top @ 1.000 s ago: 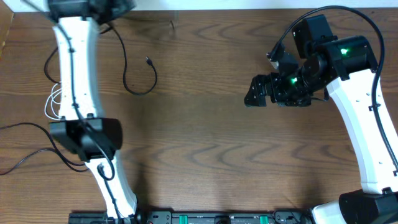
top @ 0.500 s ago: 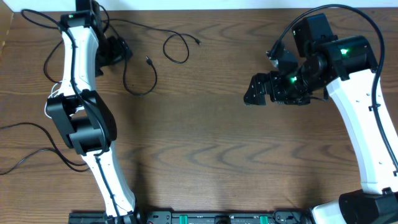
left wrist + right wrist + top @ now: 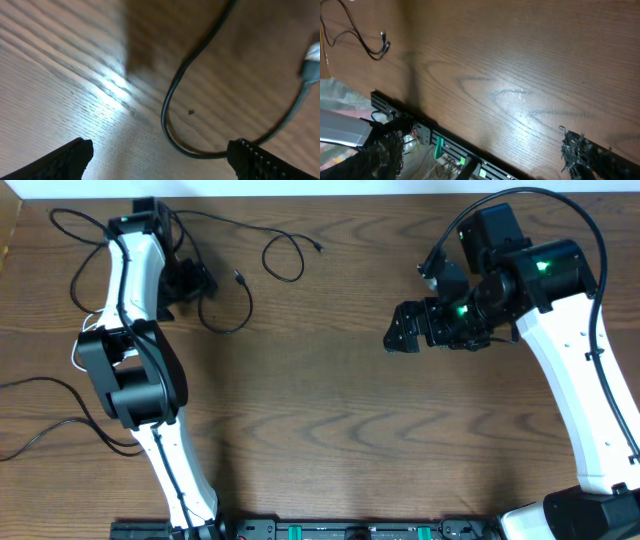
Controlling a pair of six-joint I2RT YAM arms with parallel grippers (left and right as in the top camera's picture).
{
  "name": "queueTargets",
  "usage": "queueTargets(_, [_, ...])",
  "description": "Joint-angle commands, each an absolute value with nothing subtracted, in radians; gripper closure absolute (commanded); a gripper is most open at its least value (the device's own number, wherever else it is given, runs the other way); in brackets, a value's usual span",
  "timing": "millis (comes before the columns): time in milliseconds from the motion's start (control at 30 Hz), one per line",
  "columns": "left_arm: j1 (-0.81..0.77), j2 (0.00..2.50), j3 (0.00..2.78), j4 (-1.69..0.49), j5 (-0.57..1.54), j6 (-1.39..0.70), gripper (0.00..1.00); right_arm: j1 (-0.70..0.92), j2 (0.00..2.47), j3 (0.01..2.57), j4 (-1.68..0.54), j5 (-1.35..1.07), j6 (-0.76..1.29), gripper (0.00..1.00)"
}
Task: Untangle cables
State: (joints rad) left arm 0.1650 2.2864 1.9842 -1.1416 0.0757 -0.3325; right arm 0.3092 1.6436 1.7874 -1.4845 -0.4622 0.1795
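Note:
A thin black cable [image 3: 228, 320] lies in a loop at the upper left of the table, its plug [image 3: 240, 277] pointing up. A second thin black cable [image 3: 285, 258] curls further right. A bit of the white cable [image 3: 84, 332] shows behind the left arm. My left gripper [image 3: 194, 281] is open just left of the first loop. In the left wrist view the open fingers [image 3: 160, 160] are low over the wood, with the black loop [image 3: 170, 112] just ahead and a plug [image 3: 312, 70] at the right edge. My right gripper [image 3: 398, 336] is open and empty, far from the cables, also in its wrist view [image 3: 480, 152].
Loose black cables lie at the far left, and thicker black arm cords run at the top left corner [image 3: 70, 225]. The table's front rail with green clips [image 3: 440, 145] shows in the right wrist view. Distant black cables [image 3: 367, 45] lie at its upper left.
The left arm has come down at the table's top left. The second black cable now lies at top centre. The right gripper has drifted slightly left.

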Motion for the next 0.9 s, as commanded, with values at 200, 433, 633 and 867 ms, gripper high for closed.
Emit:
queueTargets(200, [0.144,2.295,1.858,-1.055,0.14,-0.33,0.35,0.355,1.641,1.789,-1.484,-0.462,0.198,0.01])
queueTargets(433, [0.144,2.309,1.809,-0.996,0.142,-0.331,0.46,0.368,1.641,1.789,-1.485,-0.462,0.209,0.01])
queueTargets(633, [0.144,2.321,1.765,-0.945,0.142,-0.33,0.69,0.368,1.641,1.789,-1.488,-0.462,0.209,0.01])
queueTargets(867, [0.161,2.319,1.844,-0.892,0.257,-0.331,0.92,0.368,1.641,1.789,-1.485,-0.462,0.209,0.01])
